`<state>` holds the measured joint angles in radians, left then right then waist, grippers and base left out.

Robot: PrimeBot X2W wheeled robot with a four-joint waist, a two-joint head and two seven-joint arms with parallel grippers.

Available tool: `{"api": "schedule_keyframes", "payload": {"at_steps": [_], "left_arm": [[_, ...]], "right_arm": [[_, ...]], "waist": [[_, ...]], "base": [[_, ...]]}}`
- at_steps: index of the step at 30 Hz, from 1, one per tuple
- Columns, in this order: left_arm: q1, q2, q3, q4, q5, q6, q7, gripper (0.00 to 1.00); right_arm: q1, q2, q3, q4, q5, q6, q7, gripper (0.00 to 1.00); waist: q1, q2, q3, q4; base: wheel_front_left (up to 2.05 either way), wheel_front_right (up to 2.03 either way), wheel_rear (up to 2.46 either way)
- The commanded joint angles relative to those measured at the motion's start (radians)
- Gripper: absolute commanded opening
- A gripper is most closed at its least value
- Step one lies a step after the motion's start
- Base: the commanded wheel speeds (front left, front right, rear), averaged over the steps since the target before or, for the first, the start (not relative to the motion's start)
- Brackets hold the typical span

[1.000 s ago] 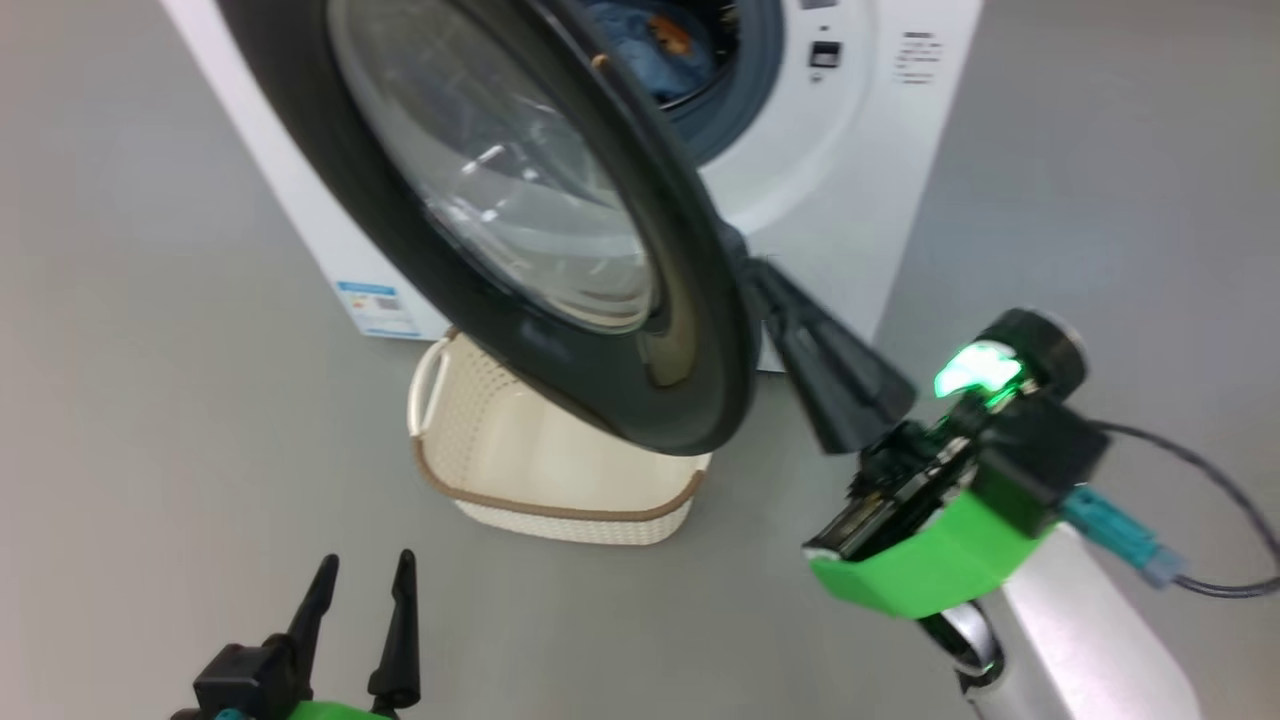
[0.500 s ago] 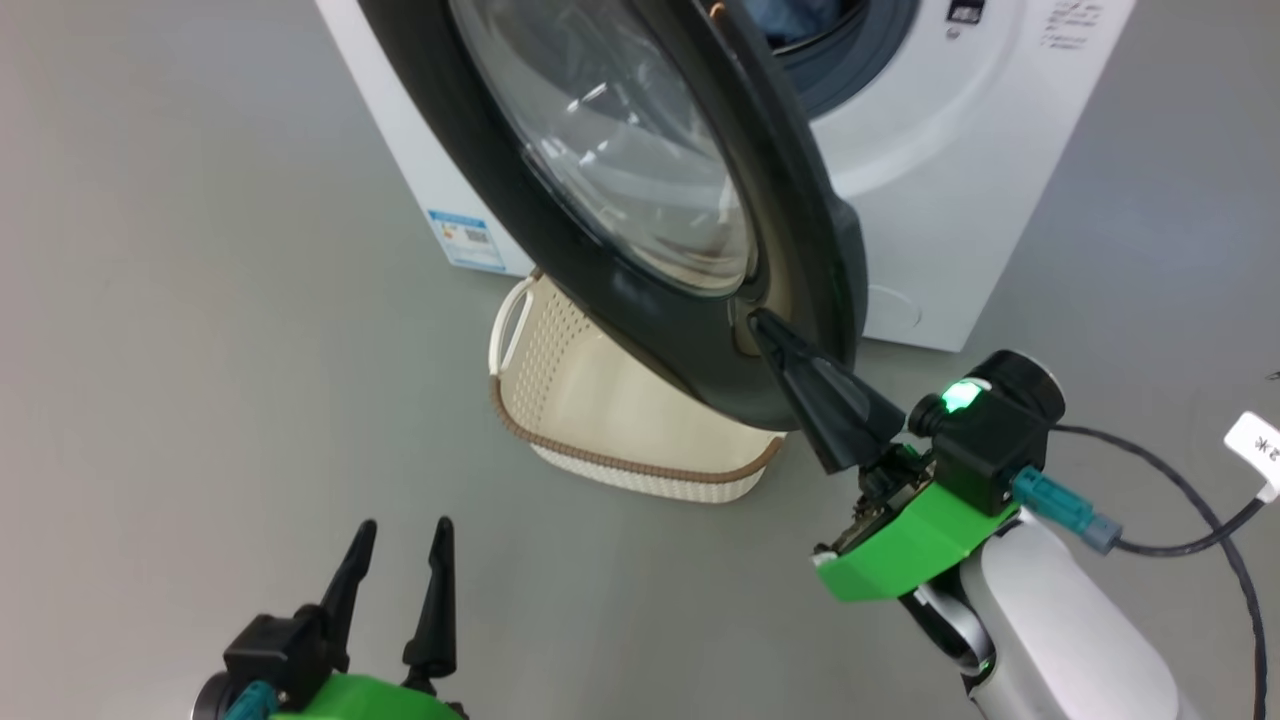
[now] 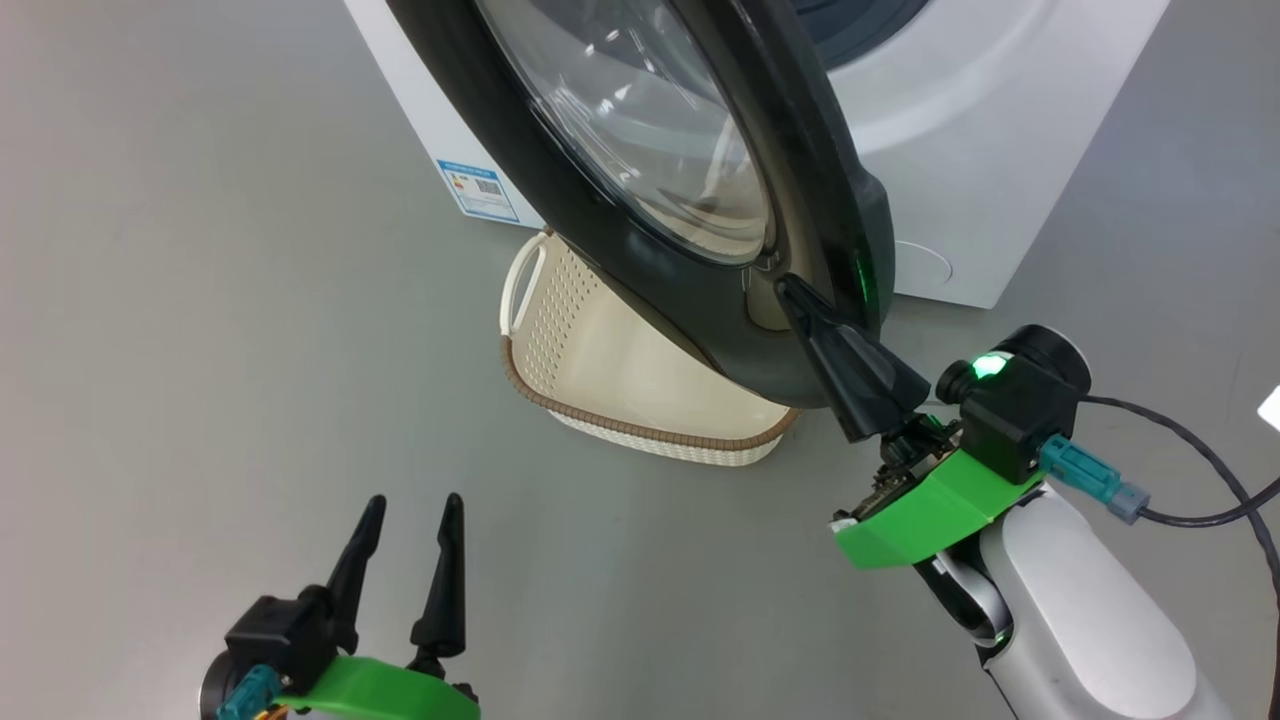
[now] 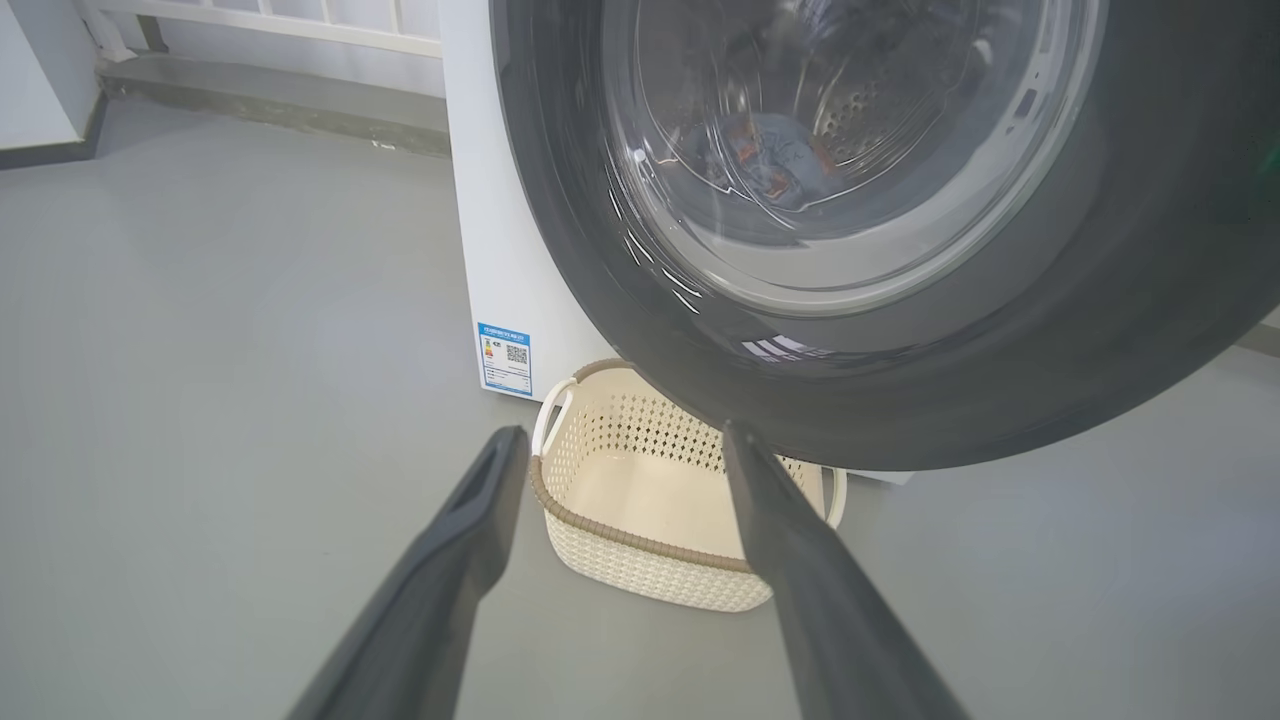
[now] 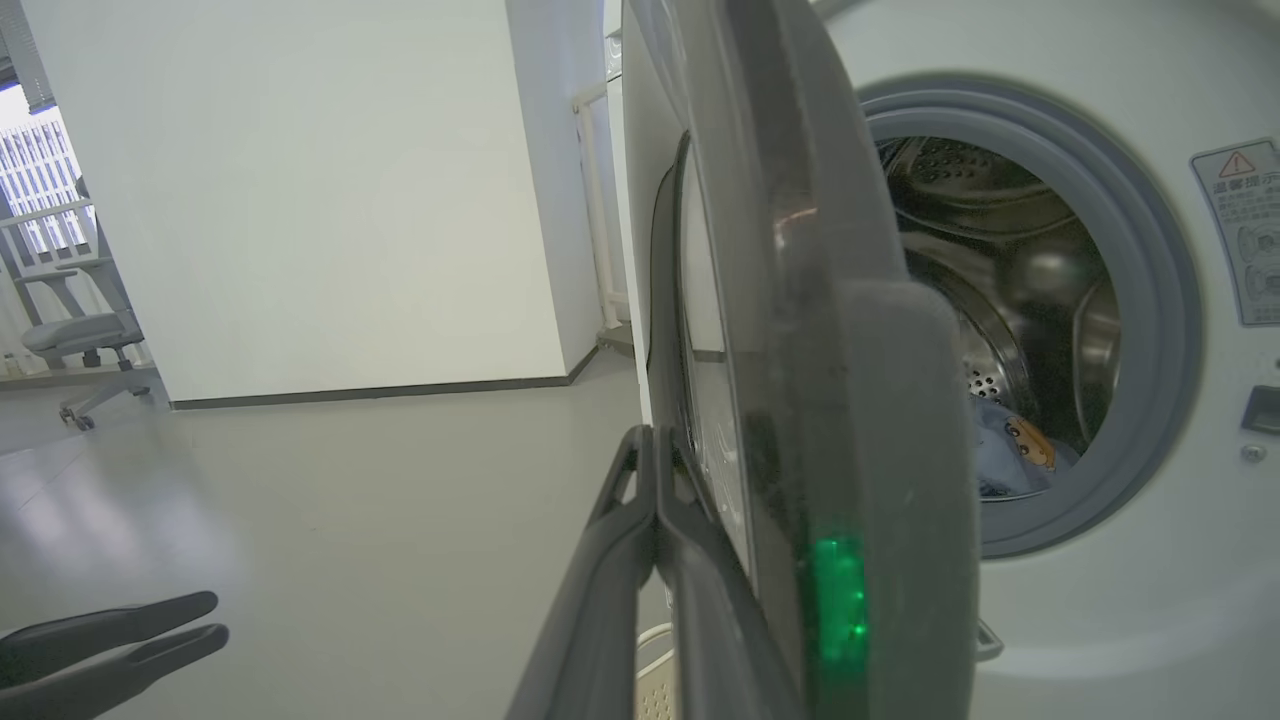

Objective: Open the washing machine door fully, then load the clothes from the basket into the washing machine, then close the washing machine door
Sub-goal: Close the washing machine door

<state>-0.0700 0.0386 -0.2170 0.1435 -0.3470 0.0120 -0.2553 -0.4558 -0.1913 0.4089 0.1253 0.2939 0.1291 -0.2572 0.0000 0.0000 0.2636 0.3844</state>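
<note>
We are resting our right gripper (image 3: 798, 298), fingers closed on nothing, against the rim of the half-open washing machine door (image 3: 700, 320), the drum (image 5: 1000, 280) lying beyond it. Our left gripper (image 3: 413, 500) is hanging open, farther off. The clothes (image 5: 1010, 450) are sitting inside the drum, the basket (image 3: 640, 430) empty below.

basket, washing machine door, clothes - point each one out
basket (image 4: 650, 575), left wrist view, front perforated wall
washing machine door (image 3: 640, 130), head view, clear glass centre
clothes (image 5: 998, 468), right wrist view, blue printed fabric
</note>
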Motion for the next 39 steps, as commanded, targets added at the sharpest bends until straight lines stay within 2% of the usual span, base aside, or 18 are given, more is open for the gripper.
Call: {"api": "schedule_keyframes", "payload": {"at_steps": [1,20,31,39], "left_arm": [[-0.034,0.012,0.027,-0.027,-0.012,0.006,-0.006,1.00],[-0.049,0.012,-0.016,-0.068,-0.043,0.025,-0.006,1.00],[-0.077,0.012,-0.079,-0.136,-0.092,0.061,-0.006,1.00],[-0.100,0.012,-0.143,-0.215,-0.132,0.092,-0.006,1.00]], "right_arm": [[-0.025,0.010,0.011,-0.021,0.008,0.002,-0.005,0.00],[-0.075,-0.045,-0.041,-0.020,0.017,0.002,-0.005,0.00],[-0.172,-0.120,-0.086,-0.032,0.030,0.002,-0.005,0.00],[-0.289,-0.202,-0.095,-0.030,0.045,0.002,-0.005,0.00]], "waist": [[0.0000,0.0000,0.009,-0.003],[0.0000,0.0000,0.093,-0.002],[0.0000,0.0000,0.207,0.024],[0.0000,0.0000,0.307,0.044]], "base": [[0.00,0.00,0.00],[0.00,0.00,0.00],[0.00,0.00,0.00],[0.00,0.00,0.00]]}}
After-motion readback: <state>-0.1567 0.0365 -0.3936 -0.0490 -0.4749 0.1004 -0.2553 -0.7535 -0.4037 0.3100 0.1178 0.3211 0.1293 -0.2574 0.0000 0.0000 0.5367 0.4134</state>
